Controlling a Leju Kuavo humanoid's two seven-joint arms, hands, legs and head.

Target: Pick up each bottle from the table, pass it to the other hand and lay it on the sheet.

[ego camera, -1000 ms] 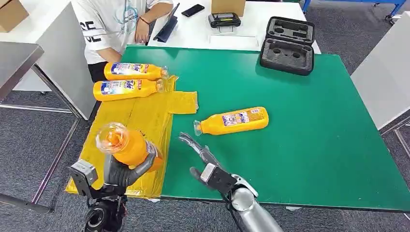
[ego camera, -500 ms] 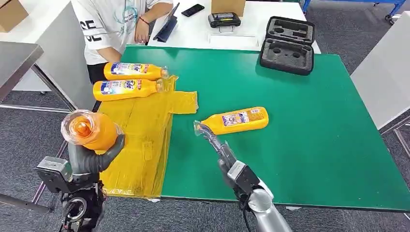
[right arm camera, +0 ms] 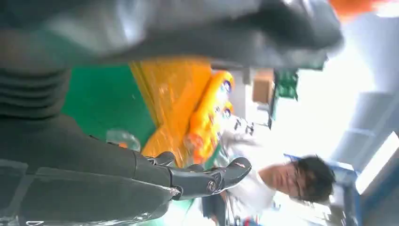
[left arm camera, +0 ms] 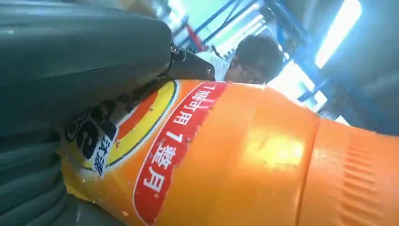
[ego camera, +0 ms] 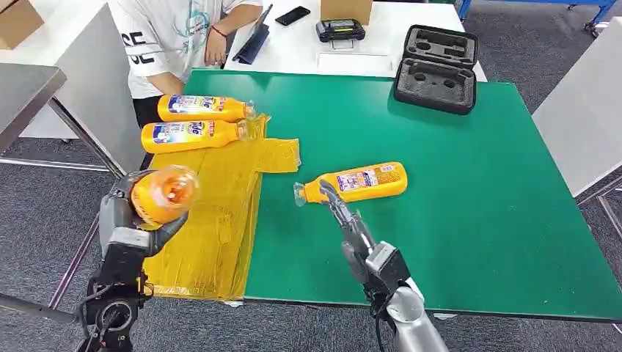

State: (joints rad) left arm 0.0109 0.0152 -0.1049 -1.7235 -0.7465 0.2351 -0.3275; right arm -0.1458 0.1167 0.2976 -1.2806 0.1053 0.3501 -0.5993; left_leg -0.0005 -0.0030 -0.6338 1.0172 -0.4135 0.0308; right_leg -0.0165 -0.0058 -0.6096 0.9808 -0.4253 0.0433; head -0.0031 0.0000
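Observation:
My left hand (ego camera: 125, 224) grips an orange bottle (ego camera: 163, 193) above the near left edge of the yellow sheet (ego camera: 220, 183), its clear cap end turned toward the camera. The left wrist view shows that bottle's red and yellow label (left arm camera: 197, 155) against the grey hand (left arm camera: 70, 70). Two more orange bottles (ego camera: 199, 108) (ego camera: 191, 135) lie side by side at the sheet's far end. A fourth bottle (ego camera: 357, 183) lies on the green table (ego camera: 477, 205). My right hand (ego camera: 350, 229) stretches toward its capped end, fingers (right arm camera: 202, 181) spread and empty, tips by the neck.
A black foam case (ego camera: 436, 70) sits at the table's far right. A person in a white shirt (ego camera: 172, 37) sits behind the far left corner, at a white table (ego camera: 293, 44) with a phone and devices. A grey table (ego camera: 22, 88) stands at left.
My right hand has moved a little to the right, its fingertips going from left of the lying bottle's cap to over its neck. My left hand carried its bottle leftward to above the sheet's near left edge, then lifted it slightly.

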